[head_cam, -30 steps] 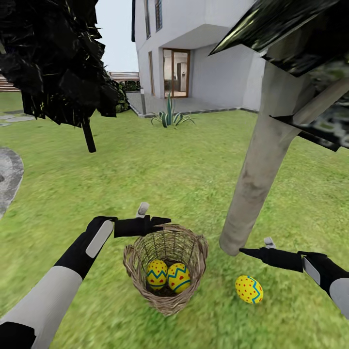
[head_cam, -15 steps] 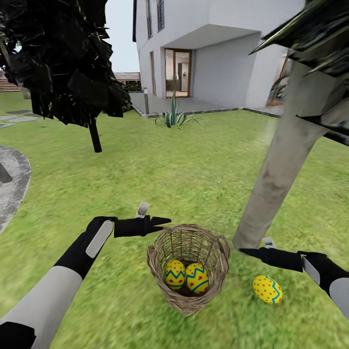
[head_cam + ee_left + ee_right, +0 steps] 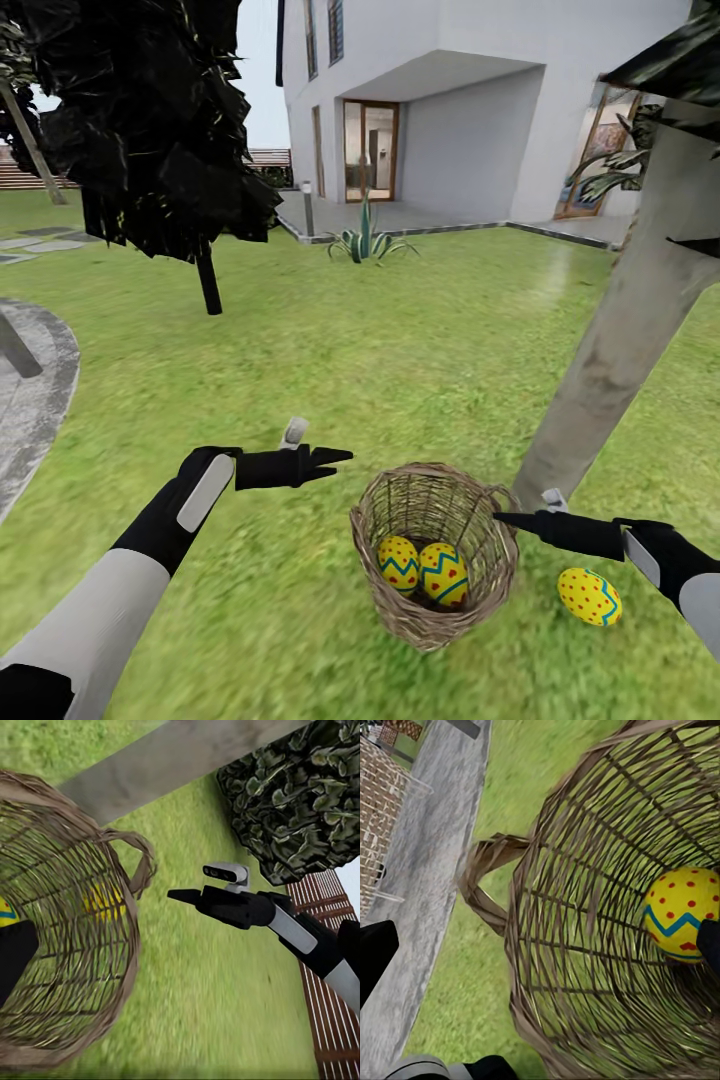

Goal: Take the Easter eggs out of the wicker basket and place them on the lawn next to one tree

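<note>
One egg (image 3: 589, 597) lies by the tree (image 3: 622, 345); two eggs (image 3: 421, 569) remain in the basket (image 3: 437, 555); right gripper (image 3: 500, 518) (pinched shut, empty) must open, reach out to the egg on the grass; left gripper (image 3: 338, 457) likewise closed.

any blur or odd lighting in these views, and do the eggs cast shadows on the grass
Head view: grass smeared at the near edges, flat even light, no clear shadow under the egg on the lawn. Left wrist view: wicker basket soft and streaked, right gripper fairly crisp. Right wrist view: weave sharp, egg in the basket bright, evenly lit.
</note>
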